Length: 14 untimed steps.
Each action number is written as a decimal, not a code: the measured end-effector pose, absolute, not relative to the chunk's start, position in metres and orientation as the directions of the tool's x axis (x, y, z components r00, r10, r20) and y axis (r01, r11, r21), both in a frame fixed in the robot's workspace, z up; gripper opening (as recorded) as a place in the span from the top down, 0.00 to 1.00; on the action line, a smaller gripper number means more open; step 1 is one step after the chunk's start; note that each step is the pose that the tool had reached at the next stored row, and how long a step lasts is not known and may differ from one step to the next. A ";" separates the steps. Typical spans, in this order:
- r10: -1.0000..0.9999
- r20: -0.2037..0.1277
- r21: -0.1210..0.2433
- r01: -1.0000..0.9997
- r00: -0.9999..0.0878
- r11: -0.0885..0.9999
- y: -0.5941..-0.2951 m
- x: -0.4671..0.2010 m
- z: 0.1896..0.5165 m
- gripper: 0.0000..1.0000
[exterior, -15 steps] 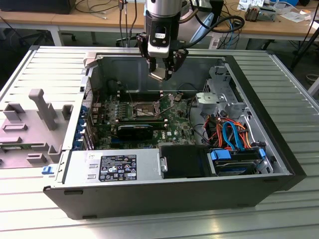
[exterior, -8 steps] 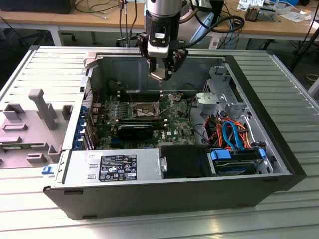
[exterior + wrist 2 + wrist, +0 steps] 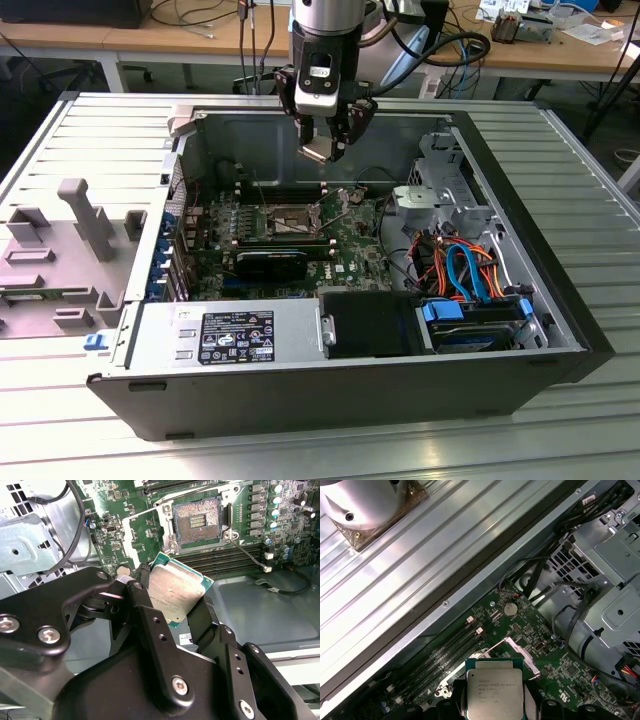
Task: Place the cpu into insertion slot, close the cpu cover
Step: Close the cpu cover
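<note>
I count one open computer case (image 3: 330,400) on one tabletop (image 3: 585,425). Inside it I see one green board (image 3: 352,252), one insertion slot (image 3: 196,522), one cpu cover (image 3: 527,660) and one round silver battery (image 3: 510,609). There is one claw (image 3: 330,140) and one cpu (image 3: 175,592). Beside the case lies one grey plastic part (image 3: 60,250).

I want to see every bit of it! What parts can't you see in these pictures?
- cpu underside: faces away in both wrist views.
- cpu's side edges, second wrist view: behind the gripper shut on it.
- cpu's bottom edge, first wrist view: cut off by the picture's edge.
- slot pins, exterior view: too small to make out.
</note>
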State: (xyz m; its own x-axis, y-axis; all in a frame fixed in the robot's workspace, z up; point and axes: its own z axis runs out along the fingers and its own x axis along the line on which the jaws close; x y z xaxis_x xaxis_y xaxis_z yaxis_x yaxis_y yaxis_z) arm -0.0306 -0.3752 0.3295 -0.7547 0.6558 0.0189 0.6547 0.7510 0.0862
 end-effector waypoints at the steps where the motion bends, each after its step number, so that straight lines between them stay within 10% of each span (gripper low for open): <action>1: 0.657 0.019 0.086 0.656 -0.754 0.750 -0.375 -0.031 0.329 0.45; 14: 0.671 0.019 0.086 0.670 -0.741 0.738 -0.375 -0.031 0.329 0.45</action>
